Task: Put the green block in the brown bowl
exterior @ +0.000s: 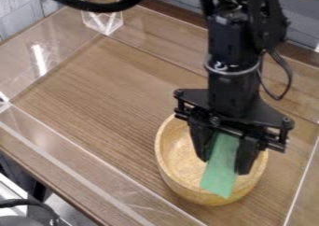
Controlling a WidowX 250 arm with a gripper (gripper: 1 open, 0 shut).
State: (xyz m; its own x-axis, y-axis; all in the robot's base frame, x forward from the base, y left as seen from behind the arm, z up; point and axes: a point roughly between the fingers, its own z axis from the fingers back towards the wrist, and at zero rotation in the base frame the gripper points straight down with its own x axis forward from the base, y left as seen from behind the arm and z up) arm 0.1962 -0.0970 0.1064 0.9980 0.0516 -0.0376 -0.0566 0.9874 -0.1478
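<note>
The green block [222, 168] hangs upright between the black fingers of my gripper [228, 146], which is shut on its upper end. Its lower end reaches down over the right half of the brown bowl [182, 164], a round light wooden bowl near the table's front right corner. I cannot tell whether the block's tip touches the bowl's floor. The black arm rises straight up from the gripper and hides the bowl's far right rim.
The wooden tabletop [112, 90] is fenced by low clear acrylic walls [50, 43] on all sides. The front edge [112, 188] runs close below the bowl. A clear bracket [103, 21] stands at the back.
</note>
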